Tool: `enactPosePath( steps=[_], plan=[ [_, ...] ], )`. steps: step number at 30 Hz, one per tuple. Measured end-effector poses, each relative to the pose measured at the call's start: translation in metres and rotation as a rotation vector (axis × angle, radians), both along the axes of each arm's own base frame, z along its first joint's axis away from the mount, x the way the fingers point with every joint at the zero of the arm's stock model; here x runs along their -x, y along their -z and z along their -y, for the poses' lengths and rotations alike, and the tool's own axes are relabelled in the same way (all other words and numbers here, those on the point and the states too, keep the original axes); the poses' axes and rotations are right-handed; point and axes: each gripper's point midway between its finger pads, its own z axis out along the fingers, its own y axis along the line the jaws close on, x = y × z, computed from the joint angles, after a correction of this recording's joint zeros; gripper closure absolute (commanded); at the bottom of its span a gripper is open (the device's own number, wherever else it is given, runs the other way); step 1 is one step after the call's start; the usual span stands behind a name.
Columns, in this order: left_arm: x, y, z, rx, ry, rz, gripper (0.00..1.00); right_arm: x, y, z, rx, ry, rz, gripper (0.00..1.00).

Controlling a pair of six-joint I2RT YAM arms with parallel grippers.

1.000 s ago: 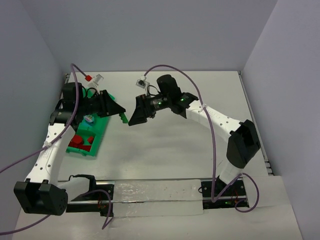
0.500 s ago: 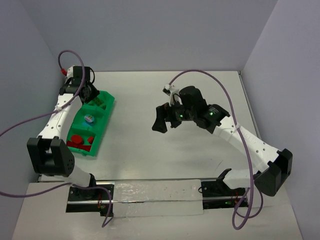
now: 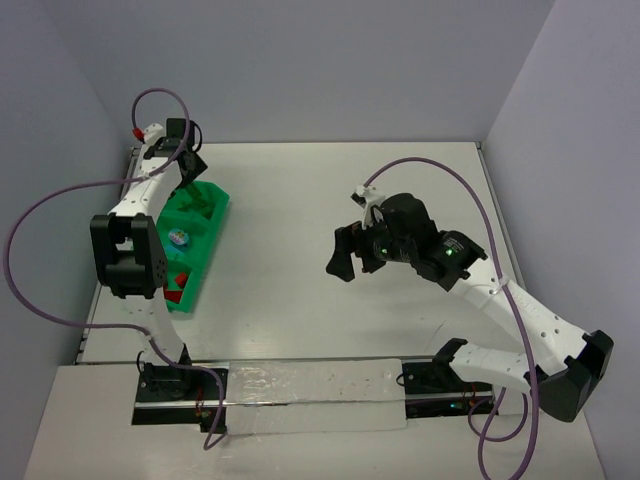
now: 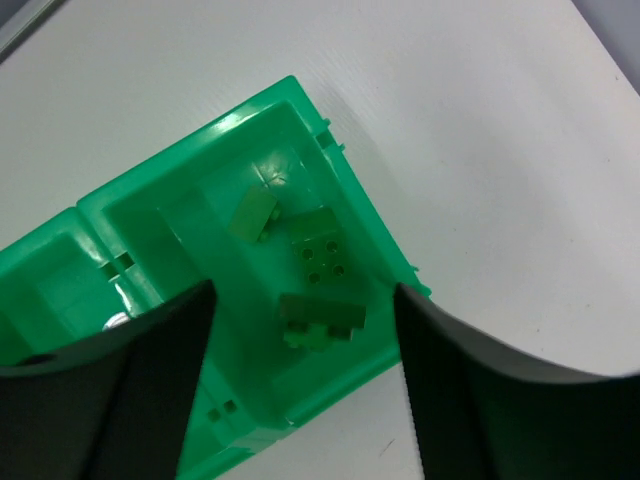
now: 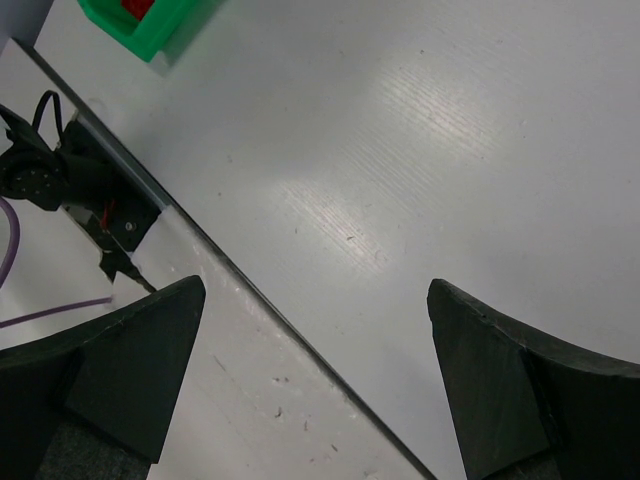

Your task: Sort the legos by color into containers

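Three green legos lie in the far-end compartment of the green tray by the worktop's left edge, with red legos at its near end. My left pincer hangs spread and empty above the green ones; my right pincer, also spread, is over mid-worktop.

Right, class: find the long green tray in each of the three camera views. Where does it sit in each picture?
Top external: the green tray lies at the left side of the white table.
Left wrist: the tray fills the left and centre, its end compartment holding green bricks.
Right wrist: only a corner of the tray shows, at the top left edge.
Shared landmark: the white table under the tray.
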Motion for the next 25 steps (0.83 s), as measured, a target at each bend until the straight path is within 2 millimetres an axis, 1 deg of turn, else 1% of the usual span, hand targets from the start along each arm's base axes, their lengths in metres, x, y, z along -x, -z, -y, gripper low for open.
enactPosePath(
  steps=[4,8,10,12,13,16,18,20,22,23,25],
  plan=[
    [-0.005,0.004,-0.001,-0.006,-0.004,-0.006,0.01,-0.001,0.003,0.002,0.009,0.01,-0.002,0.0],
    [-0.005,-0.002,0.002,-0.007,0.013,-0.004,0.01,-0.006,0.005,0.006,0.023,0.05,0.0,0.0],
    [-0.001,-0.014,0.007,-0.007,0.047,0.005,0.01,-0.013,0.006,0.011,0.036,0.108,0.005,0.0],
    [0.006,-0.035,0.021,0.0,0.113,0.034,0.01,-0.021,0.007,0.018,0.052,0.176,0.014,0.0],
    [0.011,-0.049,0.03,0.004,0.153,0.058,0.01,-0.025,0.007,0.021,0.058,0.212,0.018,0.0],
    [0.031,-0.096,0.063,0.011,0.287,0.157,0.01,-0.038,0.008,0.035,0.079,0.332,0.03,0.0],
    [0.054,-0.125,0.087,0.021,0.389,0.218,0.01,-0.046,0.009,0.045,0.103,0.412,0.04,0.0],
    [0.08,-0.147,0.112,0.039,0.503,0.277,0.01,-0.053,0.01,0.054,0.125,0.478,0.049,0.0],
    [0.107,-0.157,0.13,0.063,0.606,0.31,0.01,-0.058,0.011,0.062,0.145,0.534,0.06,0.0],
    [0.116,-0.159,0.135,0.071,0.641,0.321,0.01,-0.06,0.011,0.065,0.15,0.552,0.065,0.0],
    [0.131,-0.155,0.14,0.09,0.686,0.32,0.01,-0.062,0.011,0.068,0.156,0.578,0.074,0.0]
  ],
)
